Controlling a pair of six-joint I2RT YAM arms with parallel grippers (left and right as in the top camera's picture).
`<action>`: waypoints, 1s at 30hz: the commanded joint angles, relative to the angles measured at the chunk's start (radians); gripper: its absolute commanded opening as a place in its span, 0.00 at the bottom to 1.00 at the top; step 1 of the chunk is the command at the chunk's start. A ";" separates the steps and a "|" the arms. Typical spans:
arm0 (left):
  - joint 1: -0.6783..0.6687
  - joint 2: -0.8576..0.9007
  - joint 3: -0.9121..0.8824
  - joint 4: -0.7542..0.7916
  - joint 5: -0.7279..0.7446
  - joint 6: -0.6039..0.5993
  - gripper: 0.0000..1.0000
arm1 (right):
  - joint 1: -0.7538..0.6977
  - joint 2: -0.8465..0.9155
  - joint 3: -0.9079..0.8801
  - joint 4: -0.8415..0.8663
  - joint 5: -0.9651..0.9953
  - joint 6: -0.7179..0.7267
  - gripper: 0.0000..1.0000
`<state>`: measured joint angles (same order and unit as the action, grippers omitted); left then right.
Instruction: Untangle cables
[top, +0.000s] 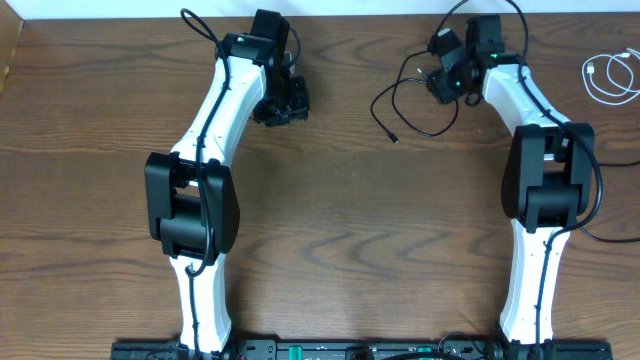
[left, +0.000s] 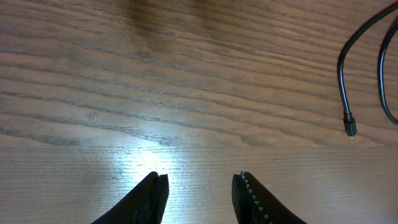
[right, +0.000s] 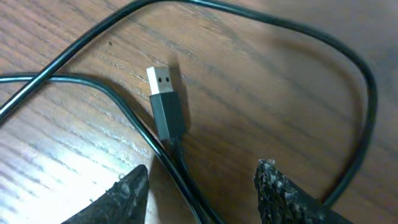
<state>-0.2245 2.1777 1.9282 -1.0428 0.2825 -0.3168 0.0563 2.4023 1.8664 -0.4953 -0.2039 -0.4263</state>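
Brown table (left: 186, 74), darker wavy grain, under black left gripper (left: 200, 179). Between black right gripper (right: 204, 168) fingers, black cable (right: 56, 77) and black plug (right: 166, 115) with silver tip. Well apart from that gripper, white cable (top: 610, 78). White arms (top: 215, 110), black joints.

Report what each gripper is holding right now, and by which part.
Nothing is held. The left gripper stands open and empty; the right gripper, jaws open, straddles the black cable just behind its USB plug without clamping it.

Coiled cable (top: 610, 78) right of looped cable (right: 166, 115)
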 joint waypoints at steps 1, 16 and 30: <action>0.001 0.013 -0.006 -0.002 -0.004 0.008 0.39 | 0.013 0.022 -0.039 0.020 -0.013 -0.009 0.50; 0.001 0.013 -0.006 -0.003 -0.004 0.008 0.39 | 0.017 0.022 -0.082 -0.095 -0.013 0.238 0.13; 0.001 0.013 -0.006 0.001 -0.008 0.008 0.39 | -0.018 -0.149 -0.079 -0.273 -0.009 0.462 0.01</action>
<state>-0.2245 2.1777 1.9282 -1.0401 0.2821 -0.3168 0.0616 2.3276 1.8107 -0.7551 -0.2420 -0.0666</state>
